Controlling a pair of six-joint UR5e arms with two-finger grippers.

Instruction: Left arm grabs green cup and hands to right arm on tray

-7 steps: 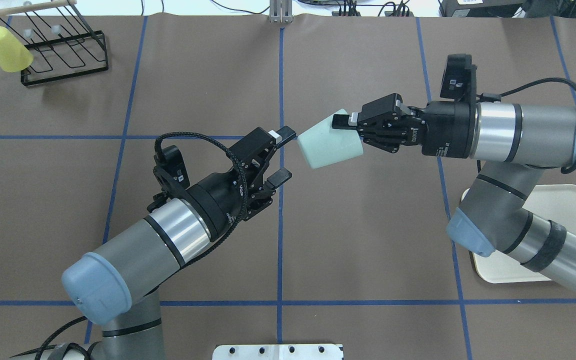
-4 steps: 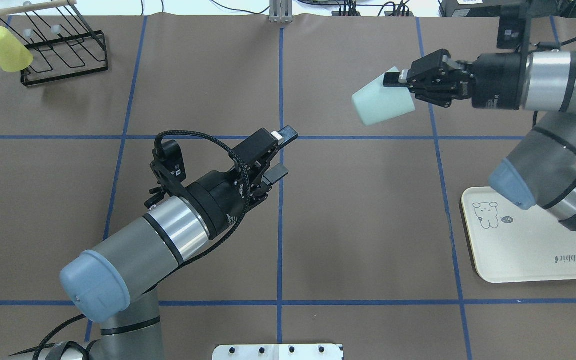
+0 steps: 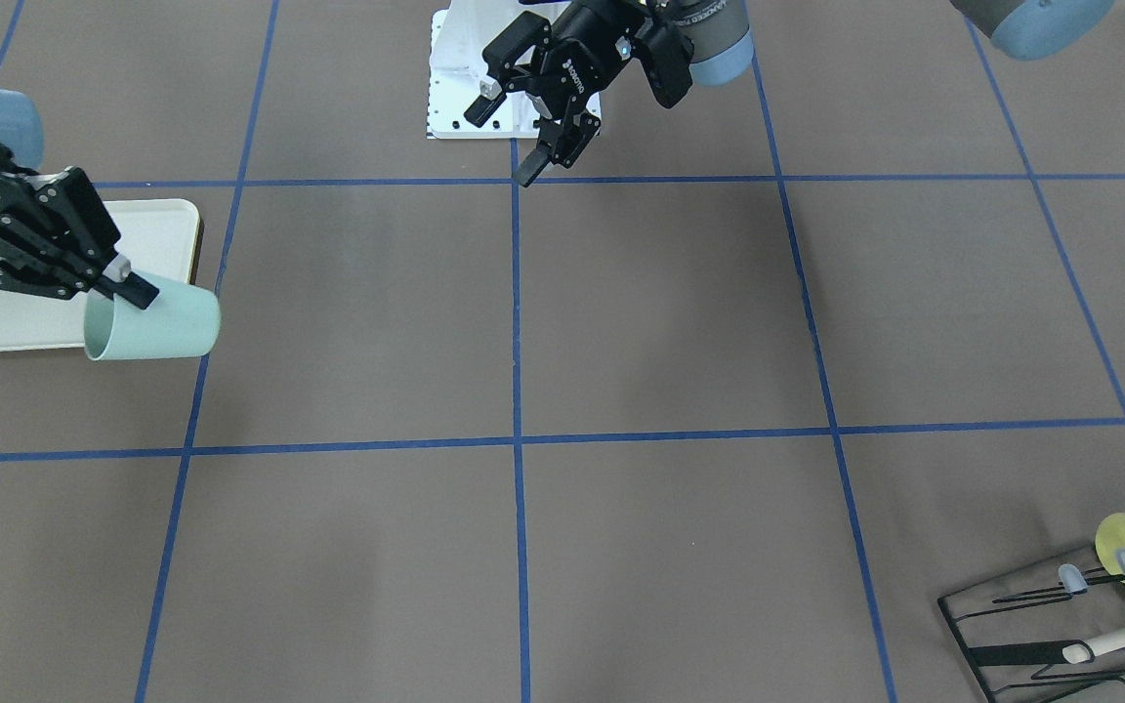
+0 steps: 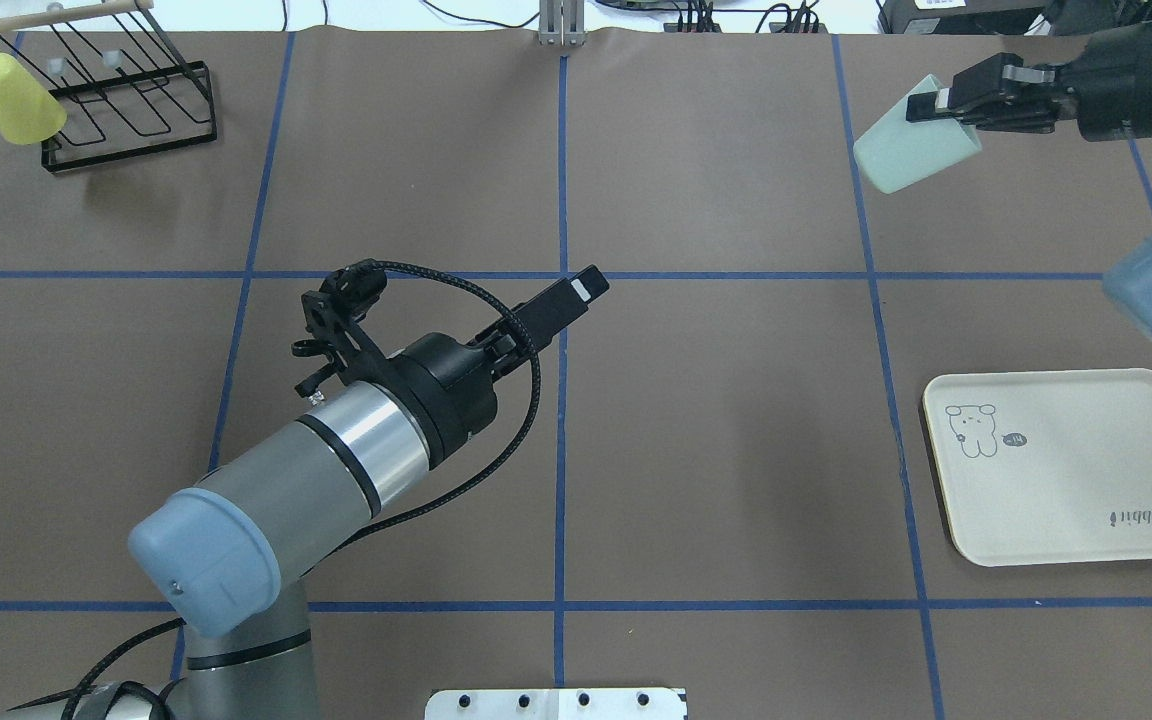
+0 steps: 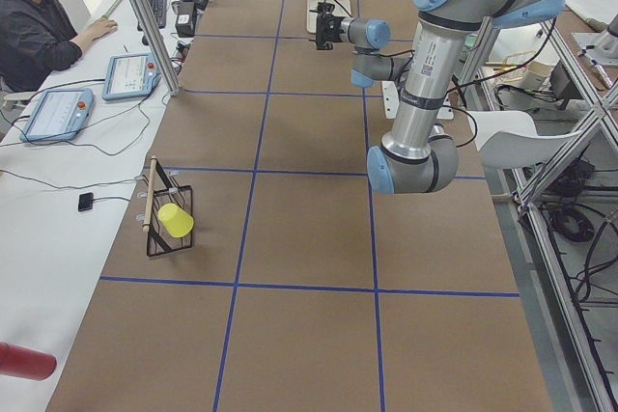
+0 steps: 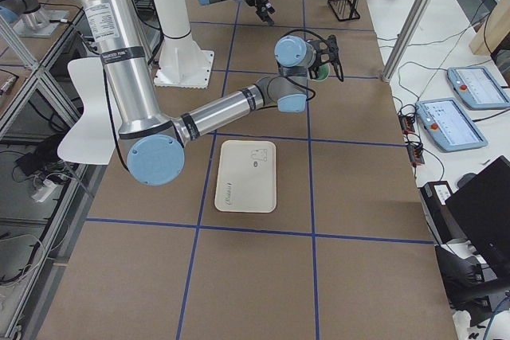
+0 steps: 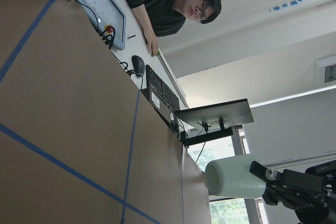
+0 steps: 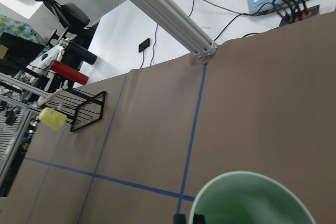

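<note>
The green cup [image 4: 911, 150] is held on its side in the air by my right gripper [image 4: 941, 105], which is shut on its rim at the table's far right. From the front, the cup [image 3: 162, 327] hangs at the gripper [image 3: 128, 285], beside the tray's corner. The cream tray [image 4: 1066, 480] lies flat on the table, nearer the robot than the cup, with nothing on it. My left gripper [image 3: 509, 137] is open and empty near the table's middle [image 4: 576, 292]. The left wrist view shows the cup [image 7: 233, 178] far off. The right wrist view shows its rim [image 8: 252, 192].
A yellow cup [image 4: 11, 95] hangs on a black wire rack [image 4: 136, 110] at the far left corner. A white base plate [image 4: 556, 703] sits at the near edge. An operator sits beyond the table's far edge [image 7: 173, 3].
The right arm has carried the green cup away from the left gripper to the far right, which uncovers the tray. The left gripper has turned on its wrist and stays open.
</note>
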